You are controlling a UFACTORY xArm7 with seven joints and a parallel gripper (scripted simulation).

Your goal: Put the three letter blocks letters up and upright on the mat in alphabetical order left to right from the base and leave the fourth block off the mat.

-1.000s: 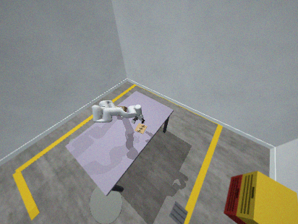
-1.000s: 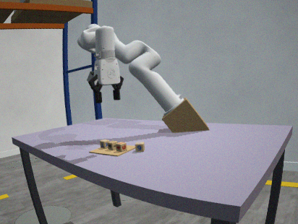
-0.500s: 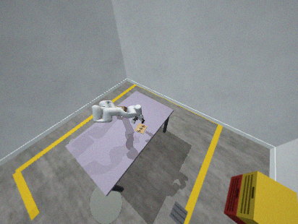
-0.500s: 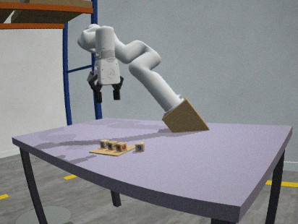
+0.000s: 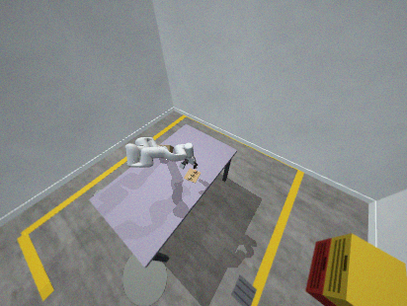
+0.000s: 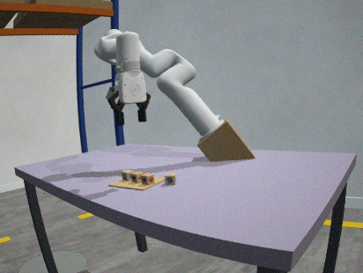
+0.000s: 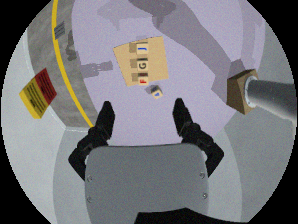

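Note:
A tan mat (image 6: pixel 137 183) lies on the purple table, also seen in the wrist view (image 7: pixel 140 62) and small in the overhead view (image 5: pixel 193 176). Three wooden blocks stand on it in a row: one with a blue mark (image 6: pixel 127 175), a middle one (image 6: pixel 137 177), and one with a red mark (image 6: pixel 147 179). In the wrist view they show as blue (image 7: pixel 144 48), dark (image 7: pixel 144 64) and red (image 7: pixel 143 79). A fourth block with a blue mark (image 6: pixel 170 179) (image 7: pixel 156 91) sits on the table just off the mat. My gripper (image 6: pixel 130 115) hangs open and empty, high above the mat (image 7: pixel 143 117).
The arm's tan base block (image 6: pixel 225 143) stands on the table behind the mat. A blue shelf post (image 6: pixel 80 79) rises behind the table's left end. A yellow and red crate (image 5: pixel 356 273) stands on the floor away from the table.

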